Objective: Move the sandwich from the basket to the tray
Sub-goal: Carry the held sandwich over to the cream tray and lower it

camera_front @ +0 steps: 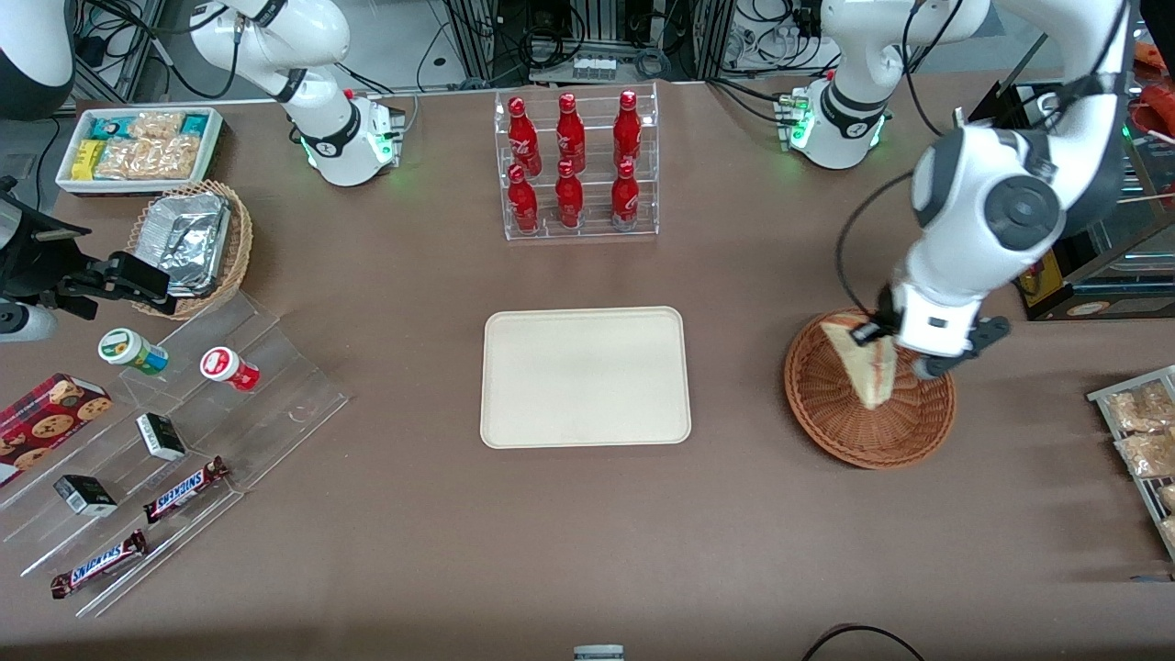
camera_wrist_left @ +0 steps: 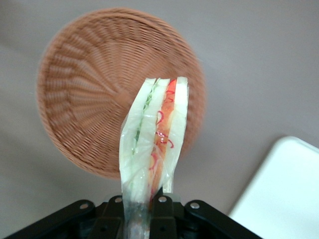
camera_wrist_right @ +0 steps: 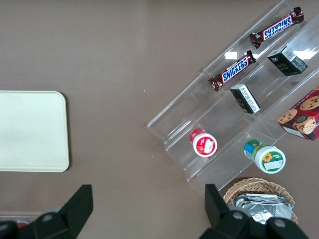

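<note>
The sandwich (camera_front: 864,360), a pale bread wedge with red, orange and green filling in clear wrap, hangs above the reddish-brown wicker basket (camera_front: 826,404), lifted off its floor. My left gripper (camera_front: 889,351) is shut on the sandwich's wrapped end. In the left wrist view the sandwich (camera_wrist_left: 154,139) sticks out from between the fingers (camera_wrist_left: 162,211), with the basket (camera_wrist_left: 84,94) below it and nothing else in it. The cream-white tray (camera_front: 585,376) lies flat at the table's middle, bare, beside the basket toward the parked arm's end; its corner (camera_wrist_left: 284,194) shows in the wrist view.
A clear rack of red bottles (camera_front: 576,165) stands farther from the front camera than the tray. Snack packets on a rack (camera_front: 1143,431) sit at the working arm's end. A tiered acrylic stand (camera_front: 174,441) with snacks, a tan foil-pack basket (camera_front: 191,243) and a white bin (camera_front: 138,147) lie at the parked arm's end.
</note>
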Motion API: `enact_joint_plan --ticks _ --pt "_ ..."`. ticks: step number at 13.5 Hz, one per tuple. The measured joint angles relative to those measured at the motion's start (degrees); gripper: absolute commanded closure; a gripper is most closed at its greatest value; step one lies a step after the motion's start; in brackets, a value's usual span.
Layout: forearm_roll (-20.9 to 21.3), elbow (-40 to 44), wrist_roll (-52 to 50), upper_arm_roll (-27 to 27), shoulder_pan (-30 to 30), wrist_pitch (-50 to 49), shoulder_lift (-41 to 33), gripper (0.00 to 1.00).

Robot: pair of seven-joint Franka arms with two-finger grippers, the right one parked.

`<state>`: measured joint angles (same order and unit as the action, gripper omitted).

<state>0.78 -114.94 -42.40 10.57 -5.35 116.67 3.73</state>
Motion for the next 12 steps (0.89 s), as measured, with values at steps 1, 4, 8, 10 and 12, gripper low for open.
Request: enact_joint_plan --ticks 1,4,8,10,12 --pt "0.0 0.8 -0.8 2.8 -0.2 -0.1 0.4 1.0" --pt "0.7 5.5 -3.9 10.7 -2.2 0.1 5.7 1.0" --pt "10.7 20.8 -17.5 12.0 -15.6 0.7 22.1 1.0" --pt "13.7 29.0 -19.7 11.9 -20.6 0.9 31.0 1.0" --pt "15.5 34.0 -20.8 11.3 -24.4 2.8 37.2 1.0"
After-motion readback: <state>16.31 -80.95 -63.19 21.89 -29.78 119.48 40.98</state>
